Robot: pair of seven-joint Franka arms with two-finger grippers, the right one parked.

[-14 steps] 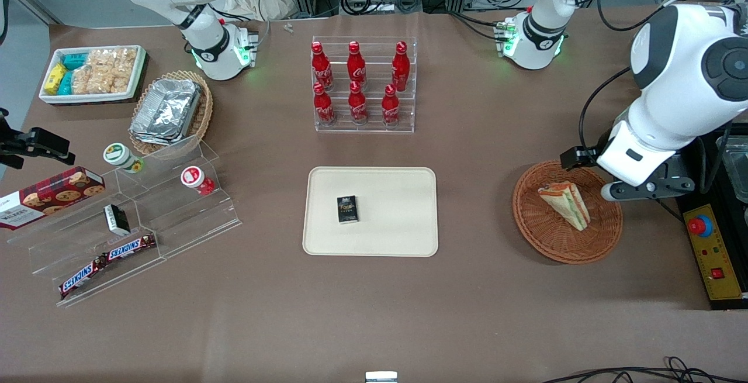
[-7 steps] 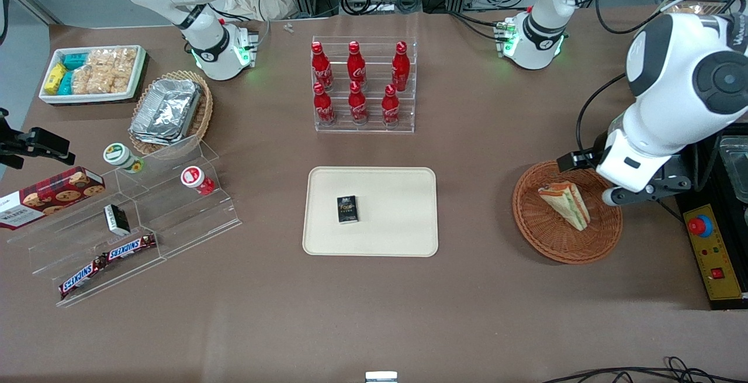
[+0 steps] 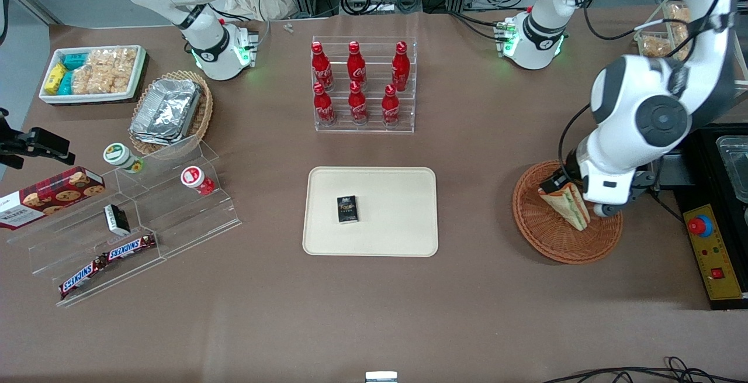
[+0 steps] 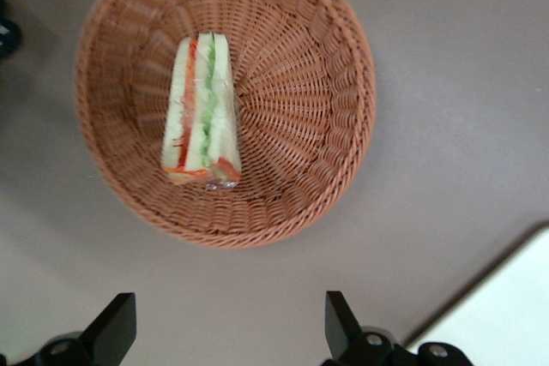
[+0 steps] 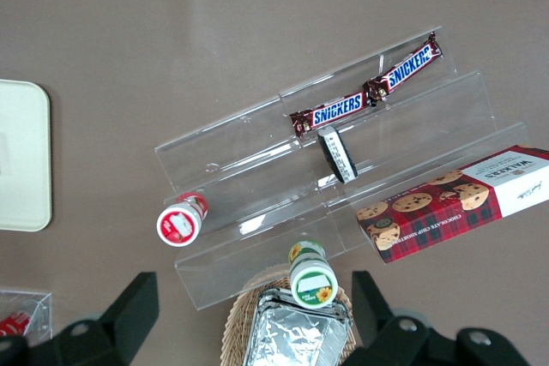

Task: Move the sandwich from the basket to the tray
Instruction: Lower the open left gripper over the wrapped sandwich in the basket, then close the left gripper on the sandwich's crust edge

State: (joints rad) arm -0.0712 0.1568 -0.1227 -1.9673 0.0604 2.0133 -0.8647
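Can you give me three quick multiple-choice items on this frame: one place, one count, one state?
1. Where is the sandwich?
A. on the tray
B. in the basket
C. on the bare table

2. How many red bottles stand in the clear rack?
A. four
B. six
C. eight

3. How do the fingers of the gripper stand?
A. open, holding nothing
B. shut on the sandwich
C. shut on the small dark box

Key: 1 B, the sandwich lies inside the basket, and the tray holds only a small dark box. 2 B, two rows of three. 3 A, the wrist view shows the fingers wide apart above the basket.
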